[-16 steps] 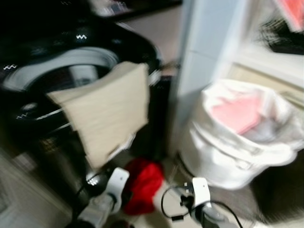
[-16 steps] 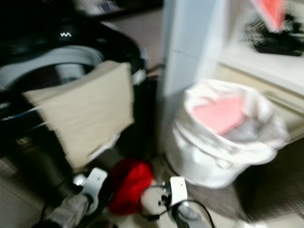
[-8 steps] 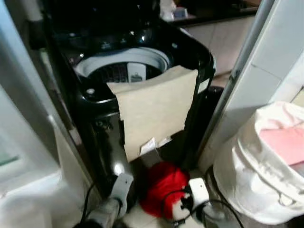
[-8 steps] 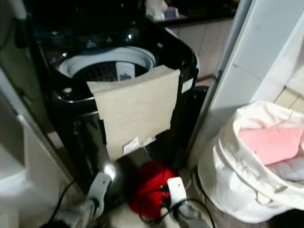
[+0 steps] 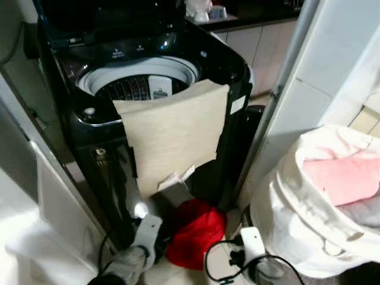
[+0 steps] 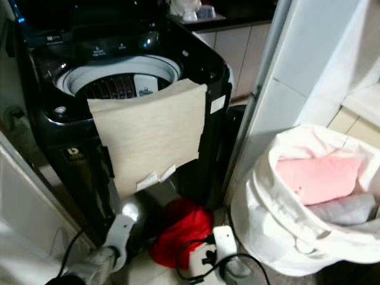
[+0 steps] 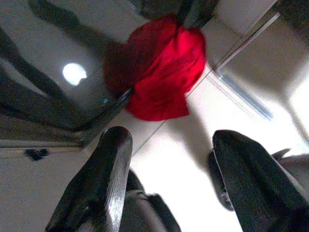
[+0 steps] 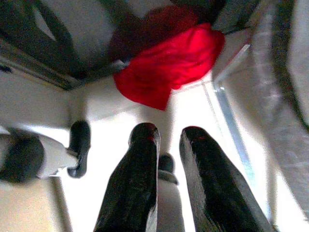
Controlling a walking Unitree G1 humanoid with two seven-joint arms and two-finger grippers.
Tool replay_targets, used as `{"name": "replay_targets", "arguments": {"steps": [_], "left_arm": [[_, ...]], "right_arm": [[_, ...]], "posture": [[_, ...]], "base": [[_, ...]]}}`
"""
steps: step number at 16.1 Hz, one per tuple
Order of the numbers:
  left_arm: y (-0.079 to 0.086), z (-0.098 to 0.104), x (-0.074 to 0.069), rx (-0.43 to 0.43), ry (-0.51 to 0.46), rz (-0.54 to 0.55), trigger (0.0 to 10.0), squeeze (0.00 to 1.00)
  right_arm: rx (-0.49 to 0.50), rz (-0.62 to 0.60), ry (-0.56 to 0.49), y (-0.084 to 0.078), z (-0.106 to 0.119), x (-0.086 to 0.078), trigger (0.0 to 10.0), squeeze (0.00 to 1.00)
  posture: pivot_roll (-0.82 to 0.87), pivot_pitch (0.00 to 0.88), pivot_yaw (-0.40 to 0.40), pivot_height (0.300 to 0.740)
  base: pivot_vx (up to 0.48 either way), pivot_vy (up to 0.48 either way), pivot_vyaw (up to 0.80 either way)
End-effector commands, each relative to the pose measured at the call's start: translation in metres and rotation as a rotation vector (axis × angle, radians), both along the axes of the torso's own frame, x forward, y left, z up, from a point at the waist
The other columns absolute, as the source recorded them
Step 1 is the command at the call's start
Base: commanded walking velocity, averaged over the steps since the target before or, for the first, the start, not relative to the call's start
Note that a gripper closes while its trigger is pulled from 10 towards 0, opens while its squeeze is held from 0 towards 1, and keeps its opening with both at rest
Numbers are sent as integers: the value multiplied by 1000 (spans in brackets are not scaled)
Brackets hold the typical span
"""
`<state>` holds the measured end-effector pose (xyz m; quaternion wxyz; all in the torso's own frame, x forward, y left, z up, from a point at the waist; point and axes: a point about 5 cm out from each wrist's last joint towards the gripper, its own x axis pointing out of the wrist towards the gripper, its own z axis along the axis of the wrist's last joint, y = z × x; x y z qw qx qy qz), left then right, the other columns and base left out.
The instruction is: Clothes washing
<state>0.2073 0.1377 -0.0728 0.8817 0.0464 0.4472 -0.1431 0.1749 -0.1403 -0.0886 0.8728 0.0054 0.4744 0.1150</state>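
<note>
A black top-loading washing machine (image 5: pixel 89 113) stands with its lid up and its white drum (image 5: pixel 139 80) showing. A beige cloth (image 5: pixel 175 133) hangs over its front rim. On the floor at the washer's foot lies a red garment (image 5: pixel 196 231), also in both wrist views (image 7: pixel 161 72) (image 8: pixel 171 60). My left gripper (image 7: pixel 171 140) hangs low over the floor, open, with nothing between its fingers. My right gripper (image 8: pixel 170 133) hangs beside it over the floor, slightly open and empty, a short way from the red garment.
A white laundry basket (image 5: pixel 285 208) at the right holds a pink garment (image 5: pixel 341 178) and a grey one (image 6: pixel 344 209). A white wall edge (image 5: pixel 303 89) stands between washer and basket. A white panel (image 5: pixel 53 196) flanks the washer's left. Cables loop by my right wrist (image 5: pixel 249 243).
The camera has swung and the blur is gone, so the washer now sits more squarely ahead. Both arms hang as before, and the clothes lie where they were.
</note>
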Motion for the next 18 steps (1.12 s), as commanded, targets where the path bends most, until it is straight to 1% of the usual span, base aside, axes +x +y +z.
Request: {"name": "replay_targets", "arguments": {"steps": [1,3,5,8,10,12,14,18], "left_arm": [[8,-1,0,29,6,11,10000,0],[9,-1,0,31,8,31,10000,0],[11,-1,-1,37,11,34,10000,0],[18,-4,-7,50,29,52,10000,0],[21,-6,-9,64,41,70,10000,0],[22,-6,-10,59,34,89,10000,0],[22,-6,-10,69,36,59,10000,0],[21,-6,-10,68,41,49,10000,0]], "right_arm": [[2,14,-27,3,3,7,10000,0],[1,37,-25,4,4,8,10000,0],[0,103,-19,6,3,7,10000,0],[24,114,-12,10,3,5,10000,0],[32,93,-3,12,2,3,10000,0],[41,97,10,14,0,-1,10000,0],[41,80,19,13,-1,-3,10000,0],[33,68,32,10,-3,-6,10000,0]], "posture": [[-70,47,-14,740],[-67,47,-15,740],[-63,47,-16,740],[-60,44,-16,740],[-57,40,-16,740],[-56,40,-16,740],[-59,39,-13,740],[-62,38,-11,740]], "base": [[0,-480,0],[0,-480,0],[0,-480,0],[0,-480,800],[0,0,0],[0,0,0],[0,0,0],[0,0,0]]}}
